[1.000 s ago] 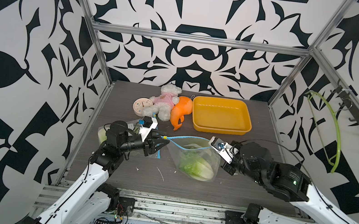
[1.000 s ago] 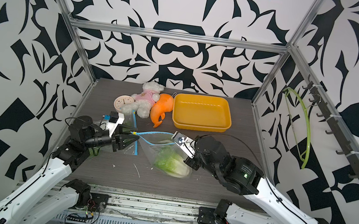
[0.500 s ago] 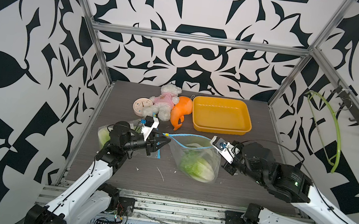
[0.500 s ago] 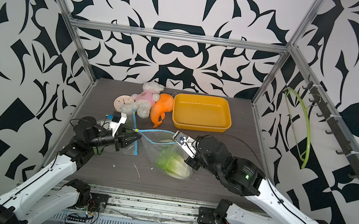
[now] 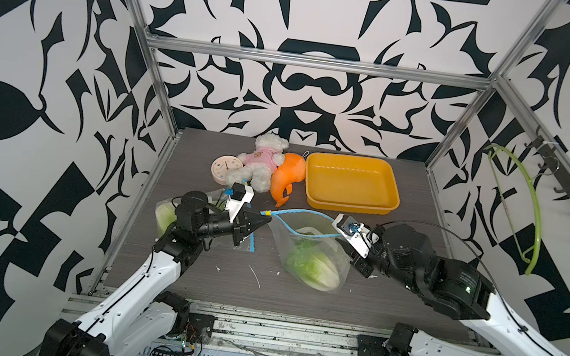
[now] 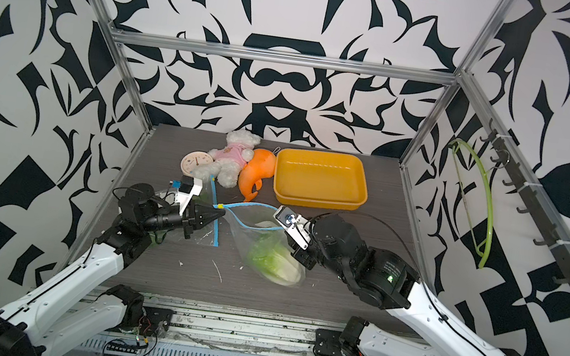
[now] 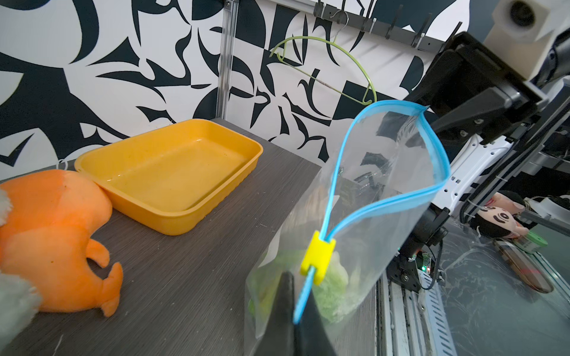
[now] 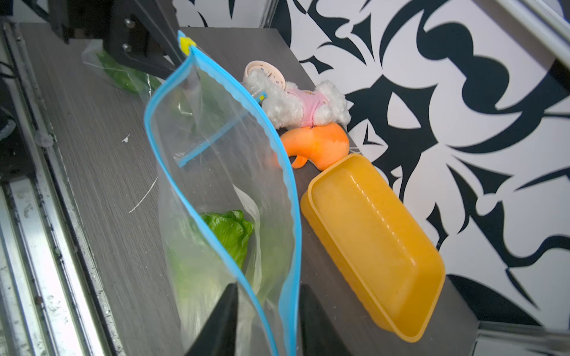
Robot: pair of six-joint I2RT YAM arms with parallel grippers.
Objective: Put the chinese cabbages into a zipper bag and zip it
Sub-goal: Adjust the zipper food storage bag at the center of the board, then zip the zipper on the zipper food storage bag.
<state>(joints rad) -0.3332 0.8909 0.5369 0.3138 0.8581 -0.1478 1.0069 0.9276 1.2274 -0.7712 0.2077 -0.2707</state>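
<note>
With the left claw (image 5: 263,221) clenched on the zipper bag's (image 5: 324,248) nine o'clock corner and the right claw (image 8: 267,291) gaping astride its three o'clock rim, the mouth may sag or tip, spilling the cabbage (image 5: 312,270) lying inside onto the worktop (image 5: 296,303).

Cabbage (image 5: 312,266) in zipper bag (image 5: 300,236) mid-table; tray (image 5: 347,207) behind bag; plush bear (image 5: 263,162), clock (image 5: 223,169) left of tray.

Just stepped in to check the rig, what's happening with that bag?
The left pincer is shut on the blue strip of the zipper bag, beside the yellow slider. The right pincer stands open around the rim's opposite end. Green cabbage lies inside; the mouth gapes, not yet zipped.
</note>
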